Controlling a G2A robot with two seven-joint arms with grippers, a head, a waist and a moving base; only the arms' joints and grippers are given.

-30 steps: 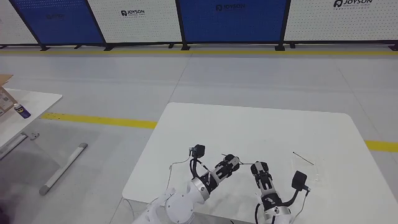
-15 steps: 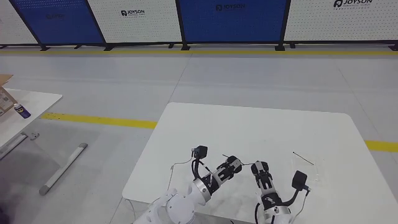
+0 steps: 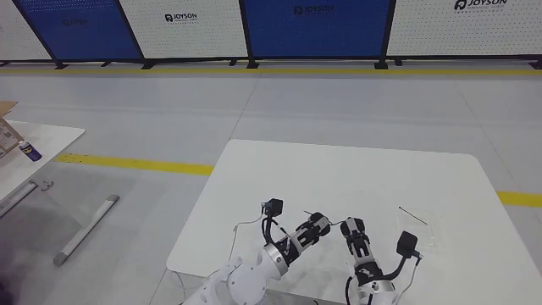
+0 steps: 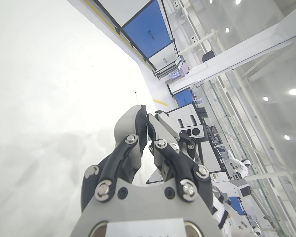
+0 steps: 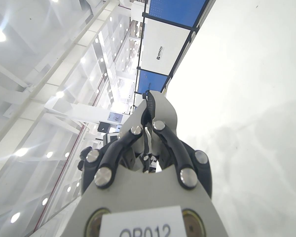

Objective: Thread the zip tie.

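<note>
Both arms are held low over the near edge of the worktop [image 3: 339, 169], with the forearms angled inward, so that the left hand [image 3: 317, 220] and the right hand [image 3: 351, 226] are set tip towards tip, near each other. The left hand's fingers [image 4: 138, 122] are pressed together, pad against pad. The right hand's fingers [image 5: 167, 109] are closed on the zip tie [image 5: 150, 103], which is pinched at the tips.

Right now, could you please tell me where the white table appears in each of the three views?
Top view: the white table lies in the lower centre.
Left wrist view: the table is the bright, shadowed surface beside the shut fingers of the left gripper.
Right wrist view: the table is the bright surface beside the right gripper, which pinches the zip tie.
Shared landmark: the blue wall panels beyond the table.
</note>
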